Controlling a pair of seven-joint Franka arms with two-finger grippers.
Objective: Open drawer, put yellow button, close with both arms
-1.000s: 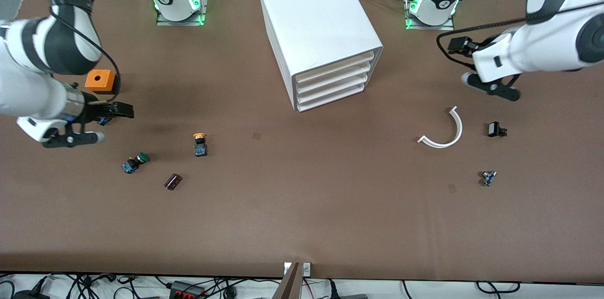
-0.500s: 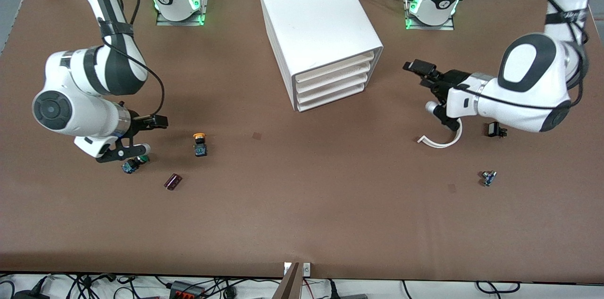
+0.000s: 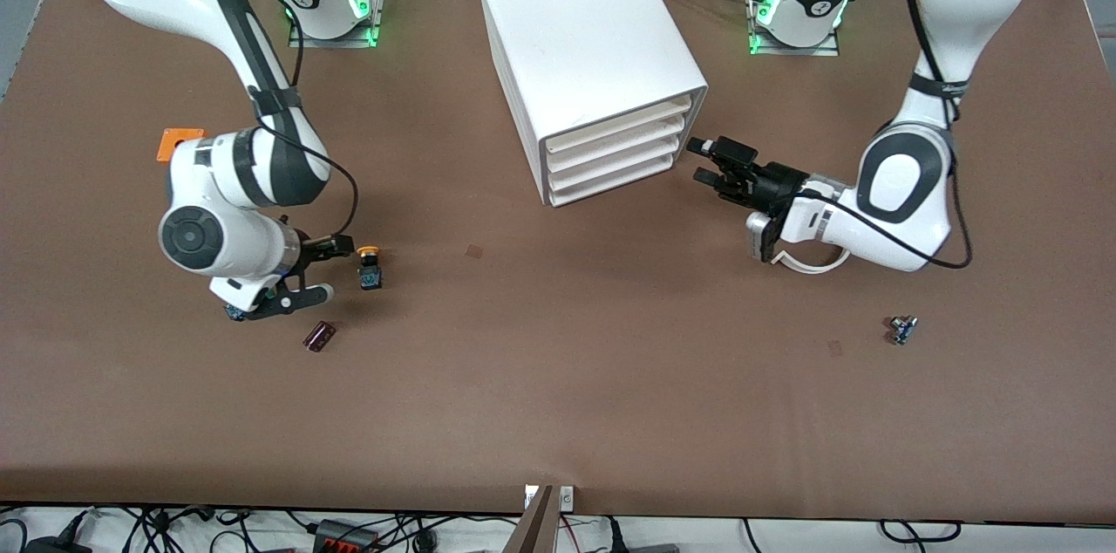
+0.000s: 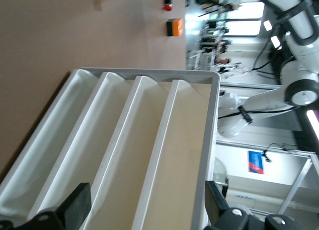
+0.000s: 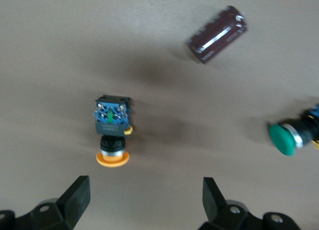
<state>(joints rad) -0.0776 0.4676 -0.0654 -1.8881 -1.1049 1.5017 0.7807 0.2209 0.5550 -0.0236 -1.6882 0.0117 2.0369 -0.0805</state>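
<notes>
Two grippers are at work over the brown table (image 3: 558, 396), and both stand with their fingers spread wide and nothing between them. The right gripper (image 3: 331, 269) hangs well above the table, short of the yellow button (image 3: 370, 267), on the side toward the right arm's end of the table, not touching it. Through the right wrist view the two black fingertips (image 5: 75, 197) frame bare tabletop, with the yellow button (image 5: 112, 134) lying on its side a little way off, orange cap pointing toward the fingers. A green-capped button (image 5: 289, 135) lies near it, mostly covered by the right arm when seen from the front, and a dark maroon cylinder (image 3: 319, 336) rests nearer to the front camera than the yellow button.

The left gripper (image 3: 717, 163) hovers just in front of the cabinet (image 3: 584, 56), aimed at the stack of four drawer fronts. From its wrist view the fingers (image 4: 77, 210) straddle the cabinet's face without closing on any part of it. All four drawers (image 3: 615, 153) sit pushed in. A white curved strip (image 3: 811, 263) lies partly under the left arm's wrist, and a small blue-and-black part (image 3: 902, 329) sits nearer to the front camera. An orange block (image 3: 179, 143) shows at the right arm's end of the table.
</notes>
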